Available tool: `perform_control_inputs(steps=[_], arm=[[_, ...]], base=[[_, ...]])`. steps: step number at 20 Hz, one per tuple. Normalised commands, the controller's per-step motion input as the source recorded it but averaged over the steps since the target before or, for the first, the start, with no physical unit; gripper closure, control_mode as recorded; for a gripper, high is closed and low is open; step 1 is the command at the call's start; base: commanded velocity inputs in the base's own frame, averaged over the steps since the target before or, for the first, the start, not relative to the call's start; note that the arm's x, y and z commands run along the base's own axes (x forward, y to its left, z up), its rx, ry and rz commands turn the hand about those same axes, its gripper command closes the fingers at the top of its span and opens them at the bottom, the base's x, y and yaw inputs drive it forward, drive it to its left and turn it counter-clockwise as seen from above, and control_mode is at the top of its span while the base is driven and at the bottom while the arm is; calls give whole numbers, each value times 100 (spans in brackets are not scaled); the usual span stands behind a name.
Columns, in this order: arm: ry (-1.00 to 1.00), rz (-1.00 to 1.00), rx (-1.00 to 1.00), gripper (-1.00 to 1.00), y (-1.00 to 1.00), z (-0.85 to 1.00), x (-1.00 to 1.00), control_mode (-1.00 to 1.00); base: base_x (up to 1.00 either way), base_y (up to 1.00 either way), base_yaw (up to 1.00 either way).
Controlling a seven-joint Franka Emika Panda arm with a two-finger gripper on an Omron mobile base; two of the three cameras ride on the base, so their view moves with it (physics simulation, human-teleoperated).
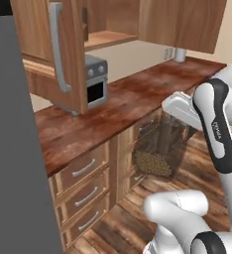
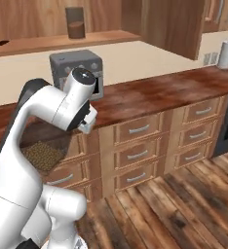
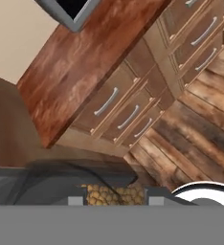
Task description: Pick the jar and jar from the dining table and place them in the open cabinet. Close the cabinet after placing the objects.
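The gripper (image 1: 173, 118) is clamped on the wide pellet jar (image 1: 160, 149), which is carried low in front of the drawers (image 1: 83, 191), below the counter (image 1: 113, 106). The slim jar (image 2: 75, 22) is already set on the cabinet shelf (image 2: 62, 41). Risks: the jar could be clipped on the counter edge during the lift, knocked against the oven (image 1: 94, 82) or open door (image 1: 56, 49), or bumped into the slim jar.

The wider jar (image 1: 160, 149) hangs in the air off the counter's (image 1: 133, 99) front edge, before the drawers (image 1: 83, 171). On the counter, at ten o'clock from it, stands the oven (image 1: 95, 82), under the open cabinet (image 1: 108, 37). The slim jar (image 2: 75, 22) stands on the cabinet shelf (image 2: 62, 41), above the oven at twelve o'clock.
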Motion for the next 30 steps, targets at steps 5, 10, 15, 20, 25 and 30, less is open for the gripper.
perform_control_inputs(steps=[5,10,15,20,25,30], arm=[[0,0,0,100,0,0,0,100],[0,0,0,100,0,0,0,100],[0,0,0,100,0,0,0,100],[0,0,0,100,0,0,0,100],[0,0,0,100,0,0,0,100],[0,0,0,100,0,0,0,100]], base=[[16,0,52],[33,-15,52],[12,-39,39],[0,-94,21],[6,-71,7],[34,-15,0]])
